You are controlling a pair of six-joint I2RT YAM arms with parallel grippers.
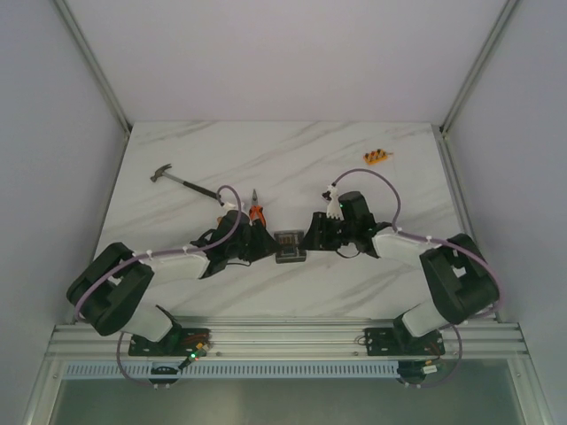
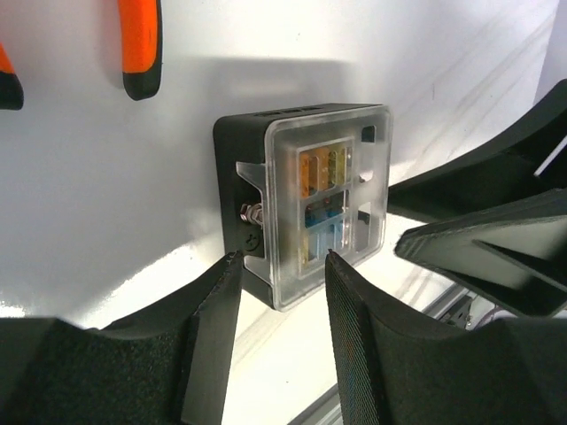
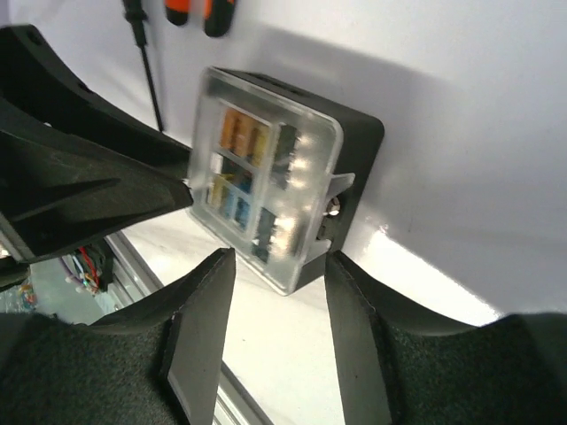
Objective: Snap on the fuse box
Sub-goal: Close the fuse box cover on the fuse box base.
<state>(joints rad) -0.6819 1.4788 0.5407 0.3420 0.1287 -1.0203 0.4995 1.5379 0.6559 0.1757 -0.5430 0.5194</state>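
The fuse box (image 1: 289, 245) is a small black square box with coloured fuses under a clear lid. It lies on the white marble table between my two grippers. In the left wrist view the fuse box (image 2: 301, 199) sits just beyond my open left gripper (image 2: 282, 257), whose fingertips flank its near corner. In the right wrist view the fuse box (image 3: 279, 181) sits just beyond my open right gripper (image 3: 276, 255). The lid rests on top of the box. The left gripper (image 1: 264, 244) and right gripper (image 1: 312, 239) face each other across the box.
Orange-handled pliers (image 1: 256, 212) lie just behind the left gripper. A hammer (image 1: 182, 181) lies at the back left. A small orange strip of fuses (image 1: 377, 157) lies at the back right. The metal rail (image 1: 283, 341) runs along the near edge.
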